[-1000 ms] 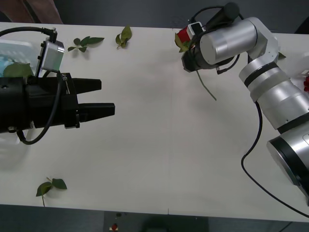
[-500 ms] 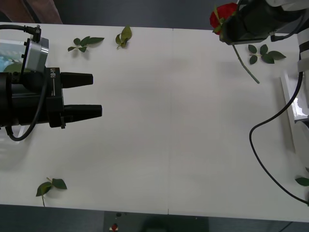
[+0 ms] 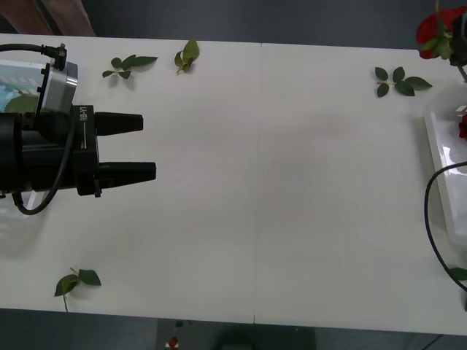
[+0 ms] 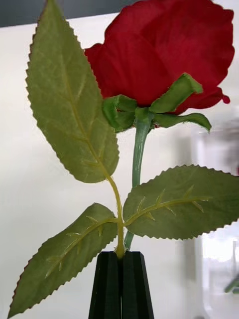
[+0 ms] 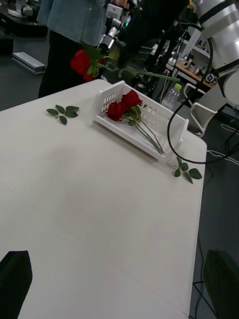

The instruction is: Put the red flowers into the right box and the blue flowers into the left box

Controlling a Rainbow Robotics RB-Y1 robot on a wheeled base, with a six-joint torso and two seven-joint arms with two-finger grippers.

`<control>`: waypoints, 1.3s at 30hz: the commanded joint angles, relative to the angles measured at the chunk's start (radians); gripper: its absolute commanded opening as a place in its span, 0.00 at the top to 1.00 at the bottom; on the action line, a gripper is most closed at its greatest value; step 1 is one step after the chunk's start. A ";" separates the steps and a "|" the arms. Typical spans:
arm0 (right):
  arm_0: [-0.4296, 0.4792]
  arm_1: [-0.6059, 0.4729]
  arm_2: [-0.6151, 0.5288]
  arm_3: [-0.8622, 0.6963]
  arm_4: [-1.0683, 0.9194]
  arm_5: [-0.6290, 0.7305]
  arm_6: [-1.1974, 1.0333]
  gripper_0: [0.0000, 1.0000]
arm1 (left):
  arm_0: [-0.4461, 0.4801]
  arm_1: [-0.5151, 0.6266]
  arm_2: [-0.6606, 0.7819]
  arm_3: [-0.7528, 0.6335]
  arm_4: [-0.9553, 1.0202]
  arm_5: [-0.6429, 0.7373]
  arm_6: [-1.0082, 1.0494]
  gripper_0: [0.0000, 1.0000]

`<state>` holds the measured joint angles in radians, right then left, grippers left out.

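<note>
My right gripper (image 4: 121, 259) is shut on the stem of a red rose (image 4: 164, 55), just below its leaves. In the front view that rose (image 3: 434, 29) hangs at the far right corner, above the far end of the right box (image 3: 440, 149). In the left wrist view the box (image 5: 167, 122) holds a few red roses (image 5: 124, 103), and the held rose (image 5: 79, 62) floats beyond it. My left gripper (image 3: 147, 147) stands open and empty over the table's left side. Behind it lies the left box (image 3: 22, 71), with pale blue flowers (image 3: 6, 93) mostly hidden by the arm.
Loose green leaf sprigs lie on the white table: two at the far left (image 3: 130, 64) (image 3: 187, 55), one at the far right (image 3: 398, 79), one near the front left edge (image 3: 76, 281). A black cable (image 3: 430, 219) loops beside the right box.
My right arm has swung to the right with the rose, from over the table's far middle to the far right corner by the right box. The left gripper has drawn back slightly.
</note>
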<state>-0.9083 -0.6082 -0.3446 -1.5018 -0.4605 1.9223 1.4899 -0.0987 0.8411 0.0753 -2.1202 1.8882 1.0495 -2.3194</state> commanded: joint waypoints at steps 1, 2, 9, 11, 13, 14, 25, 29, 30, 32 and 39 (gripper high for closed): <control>0.126 -0.061 -0.040 -0.158 -0.006 -0.002 0.072 1.00 | -0.018 0.016 -0.003 -0.014 0.009 0.000 -0.031 0.00; 0.161 -0.073 -0.053 -0.190 -0.007 -0.002 0.073 1.00 | -0.018 0.016 -0.003 -0.014 0.009 0.000 -0.031 0.00; 0.355 -0.117 -0.140 -0.333 -0.001 -0.002 0.084 1.00 | -0.018 0.016 -0.003 -0.014 0.009 0.000 -0.031 0.00; 0.407 -0.124 -0.174 -0.362 0.005 -0.002 0.092 1.00 | -0.018 0.016 -0.003 -0.014 0.009 0.000 -0.031 0.00; 0.442 -0.125 -0.202 -0.373 0.008 -0.011 0.098 1.00 | -0.018 0.016 -0.003 -0.014 0.009 0.000 -0.031 0.00; 0.453 -0.125 -0.212 -0.374 0.010 -0.020 0.102 1.00 | -0.018 0.016 -0.003 -0.014 0.009 0.000 -0.031 0.00; 0.563 -0.124 -0.290 -0.230 0.010 -0.339 0.265 1.00 | -0.018 0.016 -0.003 -0.014 0.009 0.000 -0.031 0.00; 0.563 -0.124 -0.290 -0.130 -0.001 -0.427 0.306 1.00 | -0.018 0.016 -0.003 -0.014 0.009 0.000 -0.031 0.00; 0.563 -0.124 -0.290 -0.090 -0.006 -0.460 0.322 1.00 | -0.018 0.016 -0.003 -0.014 0.009 0.000 -0.031 0.00; 0.566 -0.124 -0.289 -0.049 -0.021 -0.503 0.351 1.00 | -0.018 0.016 -0.003 -0.014 0.009 0.000 -0.031 0.00; 0.628 -0.124 -0.287 -0.038 -0.037 -0.609 0.380 1.00 | -0.018 0.016 -0.003 -0.014 0.009 0.000 -0.031 0.00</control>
<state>-0.3101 -0.7026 -0.6282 -1.5065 -0.4824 1.3485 1.8608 -0.0987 0.8411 0.0753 -2.1201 1.8882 1.0495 -2.3194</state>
